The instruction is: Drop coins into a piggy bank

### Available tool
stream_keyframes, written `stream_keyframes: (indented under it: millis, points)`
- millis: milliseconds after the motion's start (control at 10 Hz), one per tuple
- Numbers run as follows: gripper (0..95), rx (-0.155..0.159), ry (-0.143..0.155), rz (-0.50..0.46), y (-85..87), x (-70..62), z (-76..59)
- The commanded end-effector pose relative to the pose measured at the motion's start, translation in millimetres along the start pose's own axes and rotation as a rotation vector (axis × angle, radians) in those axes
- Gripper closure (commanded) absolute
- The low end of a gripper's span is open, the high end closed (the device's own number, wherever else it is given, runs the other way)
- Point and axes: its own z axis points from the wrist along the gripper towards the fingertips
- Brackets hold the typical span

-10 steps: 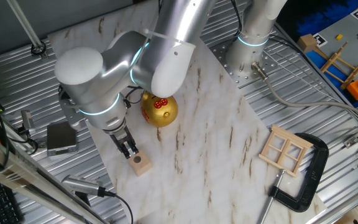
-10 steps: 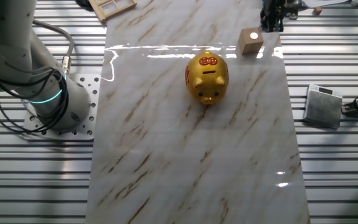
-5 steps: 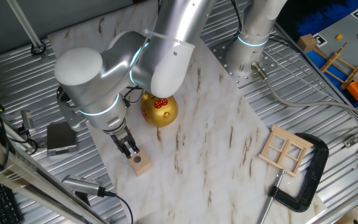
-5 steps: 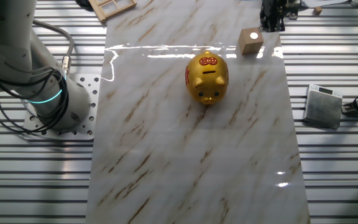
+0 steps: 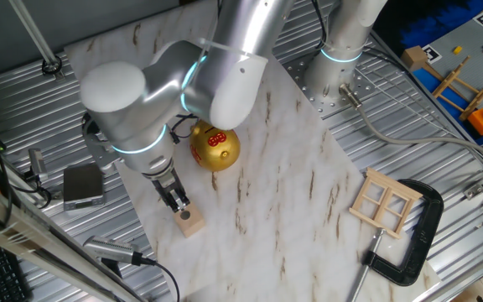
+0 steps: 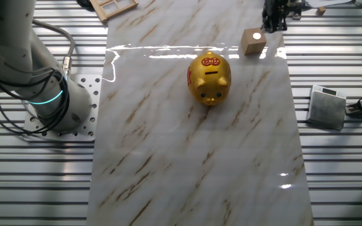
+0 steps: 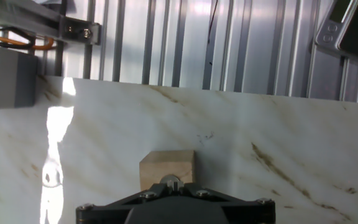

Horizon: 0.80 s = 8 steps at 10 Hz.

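The wooden cube (image 5: 189,221) is taken as the landmark; it sits near one edge of the marble table (image 5: 292,184). On its top face a small dark grey coin (image 5: 186,216) is seen, narrower than that face; in the other fixed view the top of the cube (image 6: 254,41) appears only as a pale glare, and in the hand view the coin (image 7: 170,181) is partly hidden by the black body of the claw. The claw (image 5: 177,201) is held just above and beside the cube (image 7: 168,168), its dark fingers pointed down at the coin. The fingers are nearly pressed together, as seen in one fixed view; they are cut off at the frame edge in the other (image 6: 275,19), and hidden in the hand view.

The piggy bank (image 5: 215,148) is set well apart from the cube, further in on the table. It (image 6: 210,78) is shiny gold and round, with small ears, red markings and a dark slot on its back. The big silver arm (image 5: 183,84) looms over it and partly covers it in one fixed view.

Off the table beyond the cube a grey box (image 5: 83,185) is seen on the ribbed metal surface. Far from the cube, past the piggy bank, a small wooden frame (image 5: 385,204) and a black clamp (image 5: 418,243) are laid.
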Motion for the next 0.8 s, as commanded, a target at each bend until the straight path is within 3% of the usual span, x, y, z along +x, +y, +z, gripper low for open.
stream_keyframes:
  millis: [100, 300, 400, 800]
  points:
    - [38.0, -0.001, 0.001, -0.001, 2.3, -1.7, 1.6]
    - [38.0, 0.007, -0.004, -0.02, 9.7, -6.6, 9.0]
    - [38.0, 0.037, -0.005, -0.043, 14.3, -10.0, 13.7]
    - [38.0, 0.043, -0.011, -0.05, 14.0, -11.0, 16.5]
